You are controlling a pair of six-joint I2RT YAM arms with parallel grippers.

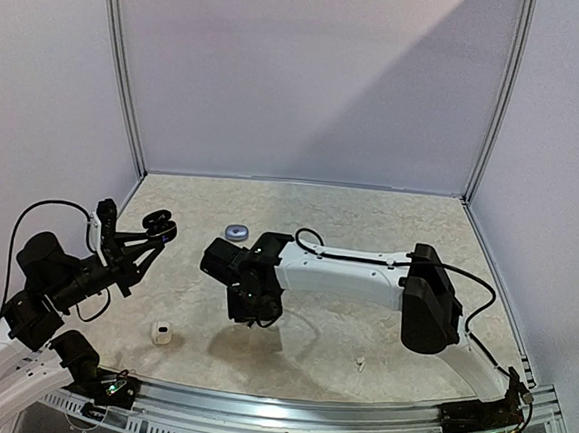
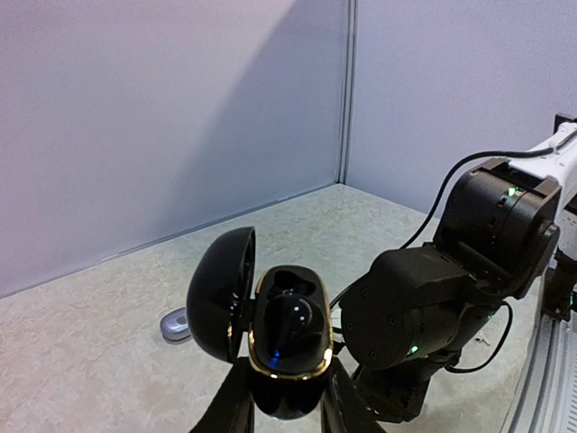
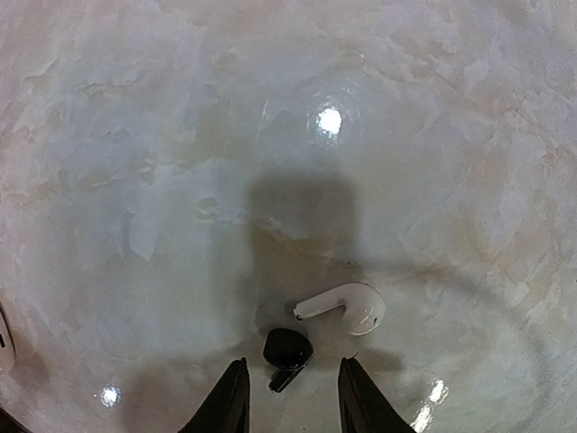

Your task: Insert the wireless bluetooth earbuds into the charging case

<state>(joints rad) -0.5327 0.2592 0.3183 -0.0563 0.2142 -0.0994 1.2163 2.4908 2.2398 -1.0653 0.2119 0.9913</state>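
My left gripper (image 2: 287,390) is shut on a black charging case (image 2: 287,334) with a gold rim and holds it up above the table. Its lid (image 2: 221,293) stands open to the left, and one black earbud (image 2: 293,317) sits in a socket. The case also shows in the top view (image 1: 158,225). My right gripper (image 3: 291,383) is open and points down at the table. A loose black earbud (image 3: 288,350) lies between its fingertips. A white earbud (image 3: 350,307) lies just beyond, to the right. The right gripper (image 1: 252,312) is mid-table in the top view.
A small silvery-grey oval object (image 1: 235,230) lies on the table behind the right gripper; it also shows in the left wrist view (image 2: 176,325). A small white case (image 1: 162,334) sits near the front left. A tiny white piece (image 1: 359,361) lies front centre. The right arm (image 2: 451,289) is close beside the held case.
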